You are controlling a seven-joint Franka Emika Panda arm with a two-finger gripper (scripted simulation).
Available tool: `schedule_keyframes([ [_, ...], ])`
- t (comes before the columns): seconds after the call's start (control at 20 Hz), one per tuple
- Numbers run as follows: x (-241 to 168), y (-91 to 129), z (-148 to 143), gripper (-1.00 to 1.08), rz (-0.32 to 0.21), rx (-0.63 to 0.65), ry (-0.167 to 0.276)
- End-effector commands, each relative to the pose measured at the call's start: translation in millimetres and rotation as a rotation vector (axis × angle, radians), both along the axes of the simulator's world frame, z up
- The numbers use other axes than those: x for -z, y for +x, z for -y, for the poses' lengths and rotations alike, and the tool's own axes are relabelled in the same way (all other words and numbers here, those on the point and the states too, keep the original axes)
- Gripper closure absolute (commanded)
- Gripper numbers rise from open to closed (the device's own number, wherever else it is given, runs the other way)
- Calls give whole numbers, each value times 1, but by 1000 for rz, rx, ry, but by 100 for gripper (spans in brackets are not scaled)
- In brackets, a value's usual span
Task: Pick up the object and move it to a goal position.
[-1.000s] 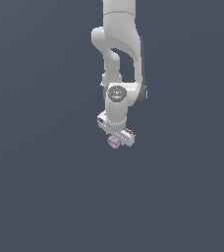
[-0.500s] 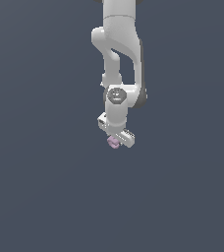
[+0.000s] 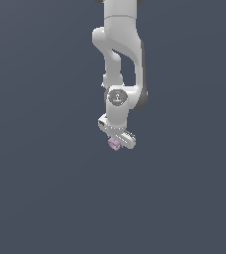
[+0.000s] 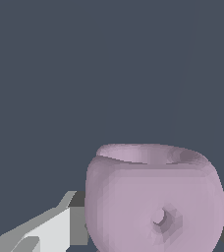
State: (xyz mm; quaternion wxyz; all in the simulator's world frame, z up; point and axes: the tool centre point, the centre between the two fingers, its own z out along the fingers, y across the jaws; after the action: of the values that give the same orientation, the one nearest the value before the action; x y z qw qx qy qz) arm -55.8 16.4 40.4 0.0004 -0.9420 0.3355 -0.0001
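Nothing but flat grey all around the arm [image 3: 119, 59], so it can swing any direction, no obstacles.

pale pink-purple rounded object [image 3: 114, 143] [image 4: 153, 202], hollow-topped with a small side hole.
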Motion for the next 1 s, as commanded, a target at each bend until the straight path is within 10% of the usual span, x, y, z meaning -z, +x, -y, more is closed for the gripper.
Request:
schedule_keyframes([
  [0.0,0,4,4,108,0,1,0],
  [0.95,-4,91,64,108,0,1,-1],
])
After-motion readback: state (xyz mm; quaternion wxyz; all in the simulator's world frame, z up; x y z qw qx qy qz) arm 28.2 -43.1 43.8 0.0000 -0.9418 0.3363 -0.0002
